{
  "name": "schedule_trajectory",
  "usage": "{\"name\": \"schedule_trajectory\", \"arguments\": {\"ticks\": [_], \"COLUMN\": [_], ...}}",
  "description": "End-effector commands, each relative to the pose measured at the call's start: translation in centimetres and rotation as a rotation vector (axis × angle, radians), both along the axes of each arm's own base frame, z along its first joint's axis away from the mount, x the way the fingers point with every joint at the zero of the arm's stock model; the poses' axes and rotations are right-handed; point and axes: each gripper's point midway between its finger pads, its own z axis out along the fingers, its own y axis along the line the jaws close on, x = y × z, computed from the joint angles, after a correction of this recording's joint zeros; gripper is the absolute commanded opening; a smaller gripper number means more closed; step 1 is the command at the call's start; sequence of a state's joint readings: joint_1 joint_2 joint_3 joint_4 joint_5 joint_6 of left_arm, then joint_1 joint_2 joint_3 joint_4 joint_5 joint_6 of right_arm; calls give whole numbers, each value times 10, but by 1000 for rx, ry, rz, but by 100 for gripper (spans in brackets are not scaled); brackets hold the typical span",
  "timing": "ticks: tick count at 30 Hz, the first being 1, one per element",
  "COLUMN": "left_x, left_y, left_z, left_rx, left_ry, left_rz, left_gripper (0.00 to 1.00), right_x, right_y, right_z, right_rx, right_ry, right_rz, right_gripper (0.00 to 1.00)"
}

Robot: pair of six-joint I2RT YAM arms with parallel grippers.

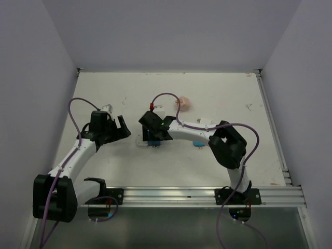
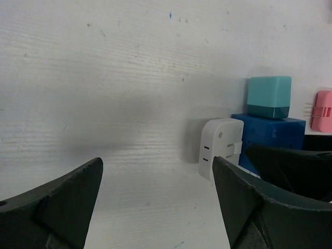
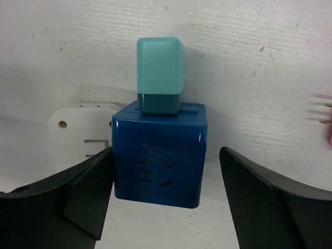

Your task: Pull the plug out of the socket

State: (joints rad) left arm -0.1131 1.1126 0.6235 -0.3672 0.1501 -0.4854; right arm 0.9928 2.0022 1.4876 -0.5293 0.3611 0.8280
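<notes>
Right gripper (image 3: 165,153), jaws wide, straddles blue socket cube (image 3: 155,171); advise clamping its sides squarely while left gripper (image 2: 156,161), likewise wide, pulls teal plug (image 3: 160,67).

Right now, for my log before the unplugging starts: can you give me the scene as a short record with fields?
socket: blue cube, white adapter beside it
plug: teal, plugged into socket
right pincer: open, straddling socket
left pincer: open, empty, off to the side
status: plug not yet pulled
</notes>
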Motion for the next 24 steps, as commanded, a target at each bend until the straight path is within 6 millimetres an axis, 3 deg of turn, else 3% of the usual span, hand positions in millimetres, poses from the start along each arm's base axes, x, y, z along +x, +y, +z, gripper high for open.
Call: {"name": "schedule_trajectory", "arguments": {"ticks": [1, 5, 8, 9, 11, 12, 13, 15, 16, 17, 19, 24], "left_x": [3, 3, -3, -8, -11, -16, -17, -24, -22, -23, -24, -18], "left_y": [0, -10, -25, -29, -43, -47, -57, -68, -72, -74, -76, -84], "left_z": [1, 4, 3, -2, 3, -1, 6, 7, 11, 13, 13, 23], "left_rx": [1, -44, -122, -147, -229, -261, -324, -416, -441, -458, -470, -484], "left_ry": [-22, -41, -47, -34, -43, -32, -46, -29, -55, -55, -44, -80], "left_rz": [-25, -59, -109, -119, -156, -163, -183, -192, -202, -203, -192, -217], "left_gripper": [89, 89, 90, 90, 90, 91, 91, 91, 92, 92, 92, 93], "right_x": [11, 7, 1, 2, -1, -2, -6, -5, -11, -11, -14, -19], "right_y": [1, -2, -5, -4, -10, -7, -12, -8, -13, -14, -17, -15], "right_z": [10, 6, 9, 11, 14, 16, 12, 23, 15, 23, 19, 36], "right_rx": [3, 3, 25, 40, 54, 77, 80, 150, 154, 186, 214, 326], "right_ry": [-44, -32, -30, -39, -43, -47, -38, -58, -39, -50, -47, -75], "right_rz": [-47, -44, -32, -32, -31, -26, -27, -23, -18, -21, -20, -2], "right_gripper": [82, 72, 54, 42, 30, 18, 13, 1, 0, 0, 0, 0]}}
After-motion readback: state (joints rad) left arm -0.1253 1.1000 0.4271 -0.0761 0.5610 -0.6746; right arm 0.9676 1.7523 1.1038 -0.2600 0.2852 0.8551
